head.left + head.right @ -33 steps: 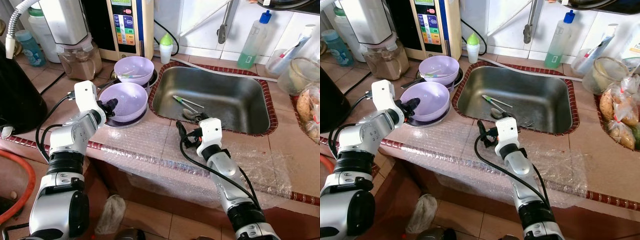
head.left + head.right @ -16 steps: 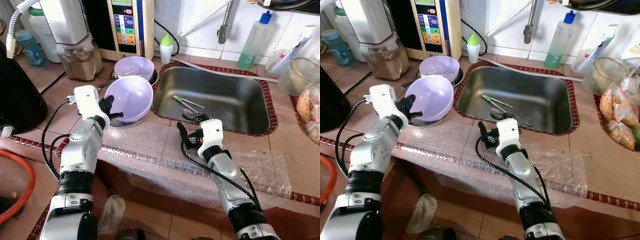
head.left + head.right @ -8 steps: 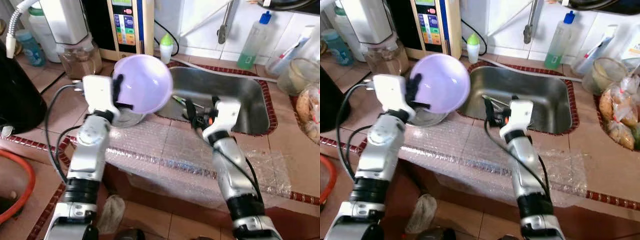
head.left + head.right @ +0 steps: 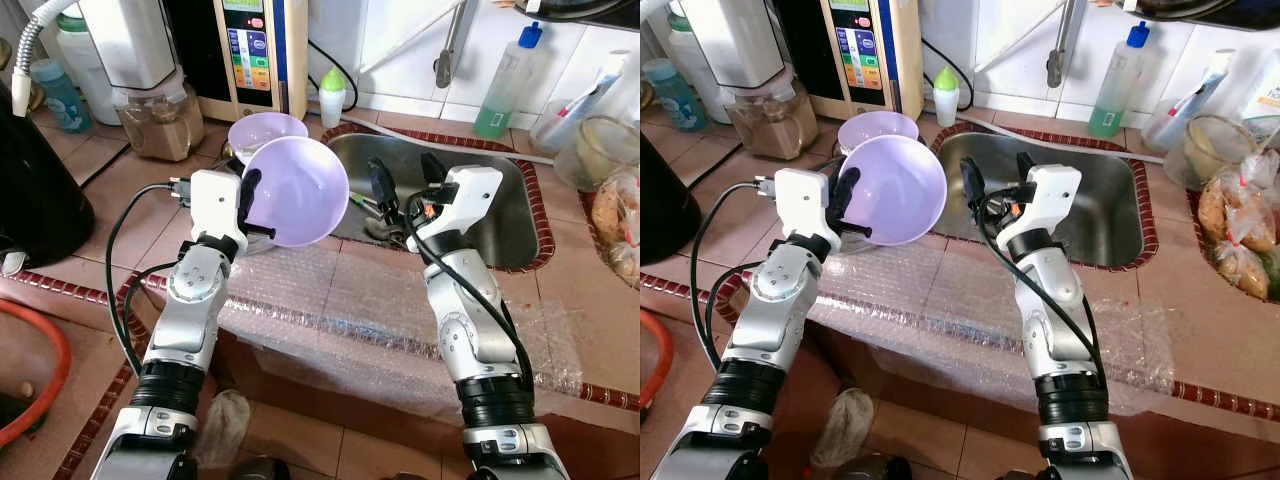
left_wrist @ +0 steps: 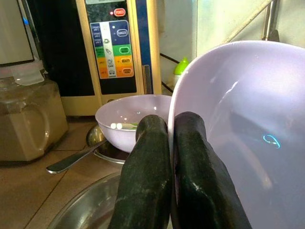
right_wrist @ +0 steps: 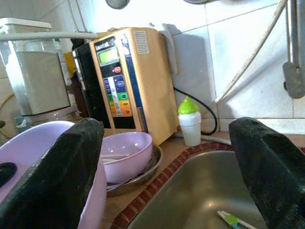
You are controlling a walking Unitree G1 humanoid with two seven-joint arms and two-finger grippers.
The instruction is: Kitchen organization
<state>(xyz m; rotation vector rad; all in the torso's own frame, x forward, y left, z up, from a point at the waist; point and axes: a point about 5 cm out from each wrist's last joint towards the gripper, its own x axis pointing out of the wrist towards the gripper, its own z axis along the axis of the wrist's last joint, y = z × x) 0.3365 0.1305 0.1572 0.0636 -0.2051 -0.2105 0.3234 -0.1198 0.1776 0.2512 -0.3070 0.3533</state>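
Note:
My left gripper [image 4: 247, 205] is shut on the rim of a purple bowl [image 4: 298, 190], held up and tilted on its side above the counter beside the sink [image 4: 500, 215]. In the left wrist view both fingers [image 5: 147, 181] pinch the bowl's [image 5: 248, 143] edge. My right gripper [image 4: 405, 178] stands open over the sink's left end, just right of the bowl, with nothing between its fingers [image 6: 52, 181]. A second purple bowl [image 4: 265, 130] with a utensil in it rests on a metal plate behind.
A water machine [image 4: 255, 50], a blender jar [image 4: 155, 115] and a green-capped bottle [image 4: 332, 95] line the back wall. Utensils [image 4: 358, 200] lie in the sink. Bubble wrap [image 4: 330, 290] covers the front counter. A soap bottle [image 4: 508, 80] and bagged food [image 4: 620, 220] stand at right.
The left gripper lifted the purple bowl off the metal dish and tipped it toward the sink. The right gripper rose from the sink's front rim to beside the bowl.

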